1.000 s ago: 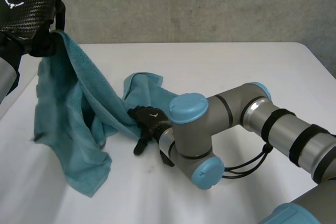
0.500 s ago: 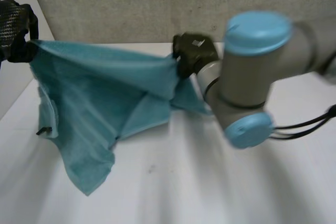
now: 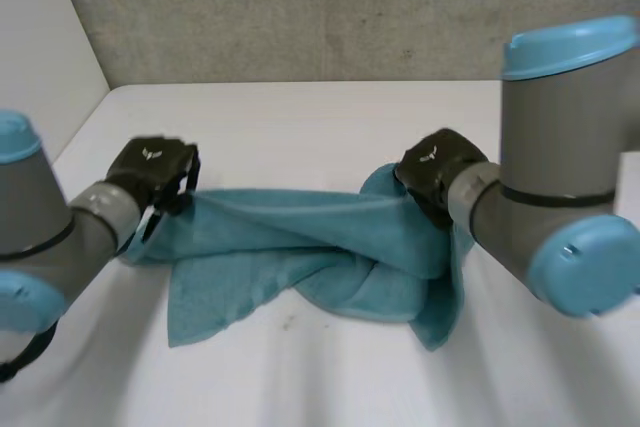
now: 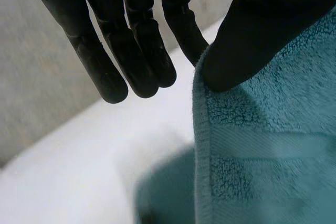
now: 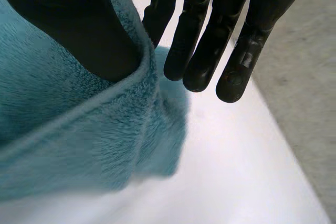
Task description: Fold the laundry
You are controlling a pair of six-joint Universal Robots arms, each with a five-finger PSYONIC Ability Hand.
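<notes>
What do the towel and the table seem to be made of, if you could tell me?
The towel looks like teal terry cotton: it has a fuzzy looped pile, with a flat woven band near its hemmed edge. The table has a smooth, matt white top, possibly laminate or painted board; the look leaves that open.

Teal towel, stretched sideways, twisted — apparently sagging onto the table
</notes>
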